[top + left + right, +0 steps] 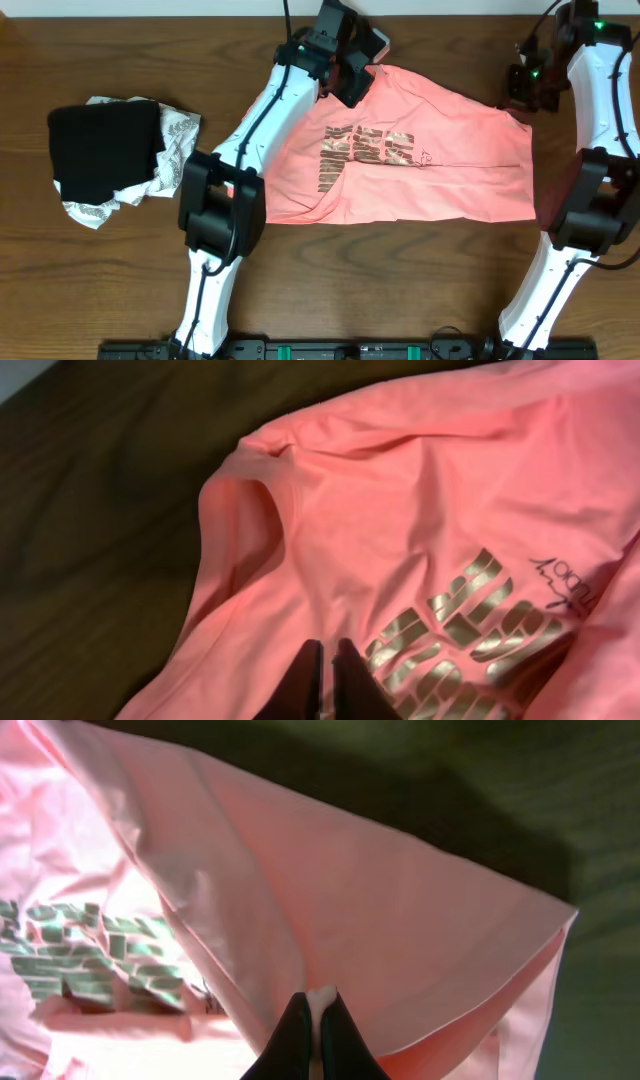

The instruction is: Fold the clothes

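The clothes, a salmon-pink T-shirt [440,175] with gold lettering [365,150], lie across the middle of the table with the fabric doubled over. My left gripper [350,85] is at the shirt's far edge, near its middle. In the left wrist view its fingers [328,645] stand a narrow slit apart just above the pink fabric [400,510], beside the lettering [470,620], with nothing between them. My right gripper [520,92] is at the far right corner. In the right wrist view it [317,995] is shut on a pinch of the shirt's edge [380,910], which drapes from it.
A black folded garment [105,150] lies at the left on a white cloth with a grey pattern [178,130]. Bare wooden table [400,280] runs in front of the shirt. The two arms' bases stand at the near edge.
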`<state>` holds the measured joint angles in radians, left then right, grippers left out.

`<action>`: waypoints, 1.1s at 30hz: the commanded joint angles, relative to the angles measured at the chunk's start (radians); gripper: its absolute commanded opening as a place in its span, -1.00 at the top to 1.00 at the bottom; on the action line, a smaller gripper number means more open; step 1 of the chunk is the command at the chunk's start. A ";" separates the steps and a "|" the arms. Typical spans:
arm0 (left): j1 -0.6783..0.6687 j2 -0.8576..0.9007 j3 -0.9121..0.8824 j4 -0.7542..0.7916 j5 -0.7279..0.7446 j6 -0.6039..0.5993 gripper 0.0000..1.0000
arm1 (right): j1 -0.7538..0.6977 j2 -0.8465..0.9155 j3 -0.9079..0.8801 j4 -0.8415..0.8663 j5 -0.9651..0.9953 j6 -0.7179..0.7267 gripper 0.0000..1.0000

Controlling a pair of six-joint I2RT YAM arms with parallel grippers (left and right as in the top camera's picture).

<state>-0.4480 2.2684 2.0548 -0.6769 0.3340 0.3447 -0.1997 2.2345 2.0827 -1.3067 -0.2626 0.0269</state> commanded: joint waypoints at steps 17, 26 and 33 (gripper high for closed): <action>-0.002 0.196 0.006 0.351 -0.006 -0.058 -0.24 | 0.027 -0.050 0.013 -0.110 0.192 -0.022 0.97; 0.000 0.259 0.006 0.467 -0.006 -0.070 -0.30 | 0.057 -0.074 0.013 -0.054 0.192 -0.037 0.97; -0.002 0.272 0.006 0.484 -0.005 -0.077 0.17 | 0.063 -0.074 0.013 -0.038 0.200 -0.036 0.98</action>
<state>-0.4507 2.5202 2.0544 -0.2005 0.3328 0.2710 -0.1444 2.1887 2.0827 -1.3468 -0.0772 0.0093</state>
